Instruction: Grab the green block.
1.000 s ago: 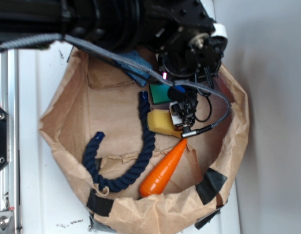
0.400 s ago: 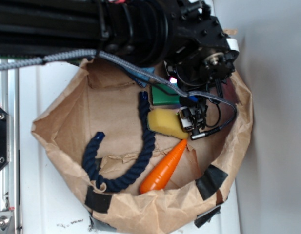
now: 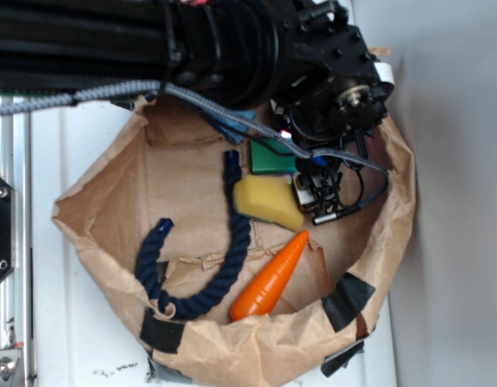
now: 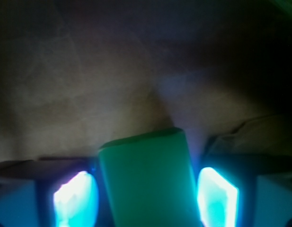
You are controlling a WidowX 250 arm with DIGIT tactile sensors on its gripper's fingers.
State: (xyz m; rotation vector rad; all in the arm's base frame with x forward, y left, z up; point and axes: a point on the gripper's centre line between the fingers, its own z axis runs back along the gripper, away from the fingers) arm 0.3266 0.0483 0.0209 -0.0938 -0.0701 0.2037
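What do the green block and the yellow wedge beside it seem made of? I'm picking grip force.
The flat green block looks like hard plastic or painted wood: smooth matte faces, crisp edges. The yellow wedge looks like soft foam sponge: dull, rounded, slightly uneven. Neither is certain.

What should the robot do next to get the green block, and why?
Probably squeeze shut now. In the wrist view the green block sits right between the two glowing fingers, with a small dark gap on each side, so the gripper looks open and lined up. No more moving seems needed.
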